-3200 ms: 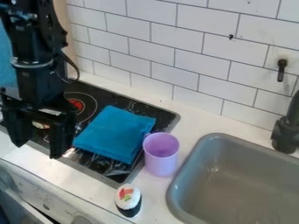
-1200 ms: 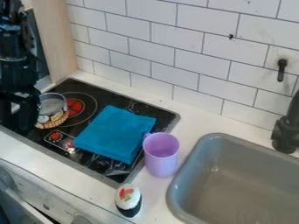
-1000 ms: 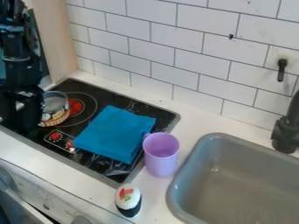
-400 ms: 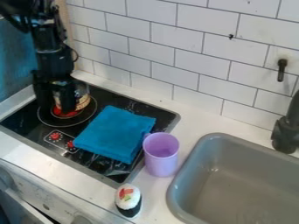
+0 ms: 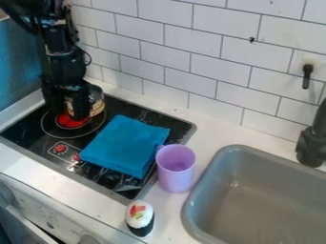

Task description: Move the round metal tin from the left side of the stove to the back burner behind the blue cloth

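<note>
My gripper hangs low over the back left of the black stove, with its two fingers apart. A round container with a patterned side stands behind and to the right of the fingers, close against them and partly hidden by the right one. Beneath is the red centre of a burner. To the right, a folded blue cloth lies on the stove, apart from the gripper.
Beside the stove's right edge stands a purple cup. A sushi-shaped toy is near the counter's front edge. The grey sink and black faucet are at the right, and a white tiled wall runs behind.
The gripper has gone from the stove's left front toward its back, and the container has shifted back and right with it. The cloth, cup and sushi toy have stayed put.
</note>
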### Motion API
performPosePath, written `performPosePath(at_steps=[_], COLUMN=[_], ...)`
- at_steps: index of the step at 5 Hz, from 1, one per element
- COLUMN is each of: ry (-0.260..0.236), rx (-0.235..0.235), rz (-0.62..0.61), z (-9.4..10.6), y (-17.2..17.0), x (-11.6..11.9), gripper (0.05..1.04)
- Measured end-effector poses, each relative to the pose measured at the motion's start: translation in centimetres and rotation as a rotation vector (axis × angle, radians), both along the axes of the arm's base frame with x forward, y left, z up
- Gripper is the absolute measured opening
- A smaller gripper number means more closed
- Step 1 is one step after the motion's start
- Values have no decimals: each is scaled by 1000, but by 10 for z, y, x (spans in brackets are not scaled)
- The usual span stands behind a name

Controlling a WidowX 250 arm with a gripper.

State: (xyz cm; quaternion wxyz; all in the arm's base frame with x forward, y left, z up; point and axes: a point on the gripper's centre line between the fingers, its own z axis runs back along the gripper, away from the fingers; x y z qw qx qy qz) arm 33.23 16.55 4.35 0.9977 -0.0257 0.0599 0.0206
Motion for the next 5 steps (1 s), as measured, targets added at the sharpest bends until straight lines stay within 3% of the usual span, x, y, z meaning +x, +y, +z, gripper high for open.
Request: performPosePath(at_steps=[1, 2, 3, 4, 5], ry=[5, -16, -33, -38, -48], rx=[21, 36, 47, 50, 54], rz=[25, 74, 121, 122, 60], z=[-2, 15, 37, 58, 65], y=[0, -5, -13, -27, -64], x=[-8, -19, -47, -79, -83], gripper=[1003, 1003, 1003, 1003, 1003])
